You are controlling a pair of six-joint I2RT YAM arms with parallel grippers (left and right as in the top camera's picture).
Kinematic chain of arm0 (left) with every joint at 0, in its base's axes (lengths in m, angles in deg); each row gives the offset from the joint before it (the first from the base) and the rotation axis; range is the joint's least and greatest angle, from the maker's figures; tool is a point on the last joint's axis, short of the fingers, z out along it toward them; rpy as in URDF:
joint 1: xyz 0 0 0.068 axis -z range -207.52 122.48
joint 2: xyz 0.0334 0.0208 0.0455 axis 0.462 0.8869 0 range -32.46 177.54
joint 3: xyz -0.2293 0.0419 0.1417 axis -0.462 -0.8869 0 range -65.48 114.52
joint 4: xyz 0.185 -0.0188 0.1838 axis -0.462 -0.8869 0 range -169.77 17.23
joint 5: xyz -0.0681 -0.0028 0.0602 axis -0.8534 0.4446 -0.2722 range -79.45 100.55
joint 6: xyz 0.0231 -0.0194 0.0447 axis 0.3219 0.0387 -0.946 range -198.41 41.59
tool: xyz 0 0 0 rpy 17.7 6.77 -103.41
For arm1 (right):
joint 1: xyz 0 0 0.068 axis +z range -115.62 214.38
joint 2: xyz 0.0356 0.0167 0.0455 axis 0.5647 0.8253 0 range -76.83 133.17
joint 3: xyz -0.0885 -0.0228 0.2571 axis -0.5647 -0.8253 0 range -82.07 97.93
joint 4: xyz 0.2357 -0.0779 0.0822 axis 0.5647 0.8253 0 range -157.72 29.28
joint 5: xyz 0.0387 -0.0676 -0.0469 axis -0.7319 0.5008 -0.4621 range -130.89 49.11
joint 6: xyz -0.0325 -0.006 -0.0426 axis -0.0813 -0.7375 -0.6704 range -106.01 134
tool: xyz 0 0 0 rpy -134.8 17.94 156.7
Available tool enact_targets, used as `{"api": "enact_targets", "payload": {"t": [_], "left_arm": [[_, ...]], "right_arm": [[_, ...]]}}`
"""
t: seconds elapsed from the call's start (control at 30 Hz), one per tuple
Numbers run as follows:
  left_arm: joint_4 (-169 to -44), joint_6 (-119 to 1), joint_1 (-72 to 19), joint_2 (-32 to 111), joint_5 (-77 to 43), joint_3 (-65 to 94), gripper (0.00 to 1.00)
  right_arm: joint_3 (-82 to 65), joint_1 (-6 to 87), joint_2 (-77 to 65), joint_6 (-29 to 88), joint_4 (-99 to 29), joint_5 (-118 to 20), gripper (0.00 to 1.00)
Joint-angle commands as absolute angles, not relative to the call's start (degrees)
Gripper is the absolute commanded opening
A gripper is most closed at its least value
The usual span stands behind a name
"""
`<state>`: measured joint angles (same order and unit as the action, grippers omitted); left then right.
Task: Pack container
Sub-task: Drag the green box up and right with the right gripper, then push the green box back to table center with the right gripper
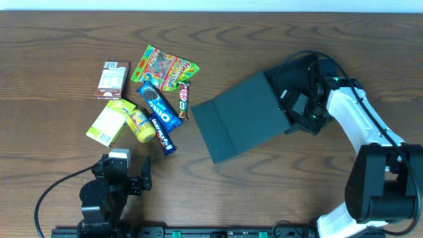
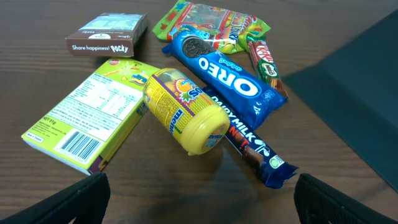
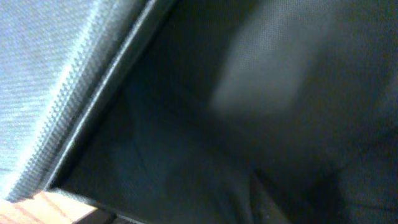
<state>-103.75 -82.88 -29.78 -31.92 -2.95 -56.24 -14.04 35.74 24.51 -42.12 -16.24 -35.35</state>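
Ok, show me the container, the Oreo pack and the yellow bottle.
container (image 1: 241, 119), overhead view, middle of its flat dark top.
Oreo pack (image 2: 227, 78), left wrist view, on the white lettering.
yellow bottle (image 2: 185, 111), left wrist view, midway along its side.

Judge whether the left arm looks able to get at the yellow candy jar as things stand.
Probably yes. The left gripper, jaws open, faces the yellow candy jar, which lies on its side with nothing between them. The green box and Dairy Milk bar crowd its sides.
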Motion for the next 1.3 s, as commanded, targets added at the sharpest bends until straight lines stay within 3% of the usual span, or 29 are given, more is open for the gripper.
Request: {"api": "enact_targets", "payload": {"t": [0.0, 0.33, 0.57, 0.63, 0.9, 1.27], "left_arm": [[-103.64, -82.45, -30.09, -32.25, -2.97, -57.01, 0.96], [-103.64, -82.45, -30.09, -32.25, -2.97, -57.01, 0.96], [-103.64, -82.45, -30.09, -32.25, -2.97, -57.01, 0.96], [-103.64, -82.45, -30.09, -32.25, -2.97, -57.01, 0.96], [-103.62, -82.45, -30.09, -32.25, -2.97, -57.01, 0.96], [-103.62, -82.47, -30.09, -32.25, -2.97, -57.01, 0.96]], "right_arm": [[-14.37, 35.66, 25.06, -41.55, -17.14, -29.21, 0.44], [-14.39, 33.97, 25.08, -39.57, -17.66, -32.23, 0.18], [-14.37, 34.48, 25.08, -33.01, -19.1, -40.47, 0.09], [-14.39, 34.48, 25.08, -26.65, -20.72, -43.59, 0.01], [-14.37, 38.41, 25.06, 0.17, -25.7, -55.46, 0.02], [-14.37, 53.73, 25.08, 39.14, -37.42, -55.66, 0.02]]}}
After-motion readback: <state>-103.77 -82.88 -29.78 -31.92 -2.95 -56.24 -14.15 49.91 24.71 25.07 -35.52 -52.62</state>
